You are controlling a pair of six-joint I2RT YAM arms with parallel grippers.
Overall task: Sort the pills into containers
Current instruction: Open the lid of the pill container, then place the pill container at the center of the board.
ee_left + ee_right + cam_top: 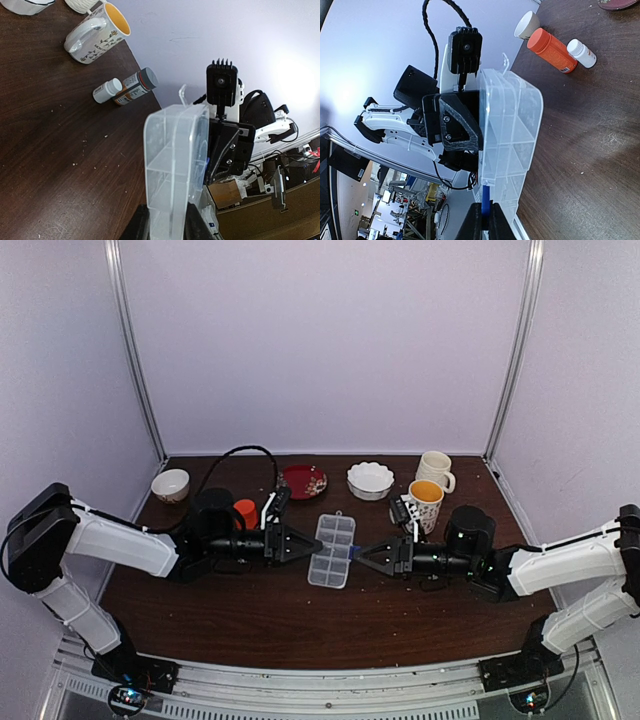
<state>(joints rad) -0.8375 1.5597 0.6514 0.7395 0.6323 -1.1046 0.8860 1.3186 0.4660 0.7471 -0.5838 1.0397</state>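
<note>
The clear plastic pill box is held up above mid-table between my two arms, its containers showing as a two-row grid of small cells. My left gripper is shut on the box's left edge; the left wrist view shows the box clamped between the black fingers. My right gripper is shut on a thin blue tab at the right edge of the box, and the top view shows this gripper at that edge too. No pills show, and the cells in view look empty.
An orange bottle stands behind the left gripper, with a small white bottle beside it. Behind the right arm are two mugs and two small bottles. Along the back sit a beige bowl, a red plate and a white scalloped bowl.
</note>
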